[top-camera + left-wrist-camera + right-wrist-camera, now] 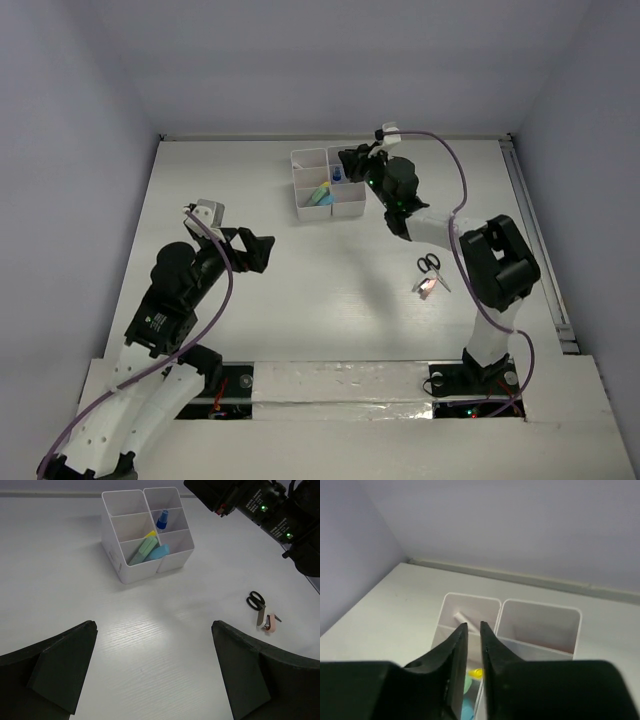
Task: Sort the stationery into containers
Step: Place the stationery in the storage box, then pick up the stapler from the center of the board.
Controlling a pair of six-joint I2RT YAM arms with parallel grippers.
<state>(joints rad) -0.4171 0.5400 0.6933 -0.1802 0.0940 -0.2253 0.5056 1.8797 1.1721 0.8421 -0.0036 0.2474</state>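
Right fingers [457, 647]: nearly closed, a thin slit between them, nothing held. Directly below the tips is the white six-compartment organizer [540, 611]. A white pen end [460, 617] rests in the compartment just ahead of the tips. Yellow, pale-green [467, 685] and blue pieces lie in the one beneath them.

Left fingers [60, 665]: spread wide, empty, well above bare worktop [165, 630]. The organizer is well ahead of them, to the right. A blue marker [162, 519] stands in its middle right compartment.

Obstructions: the right arm [265, 510] hangs over the organizer's far right side. Black-handled scissors [255, 600] lie ahead-right of the left fingers, with a small pink item [270, 622] just beside their blades.

Room: open worktop between the left fingers and the organizer. The back wall edge [520, 577] runs close beyond the organizer.
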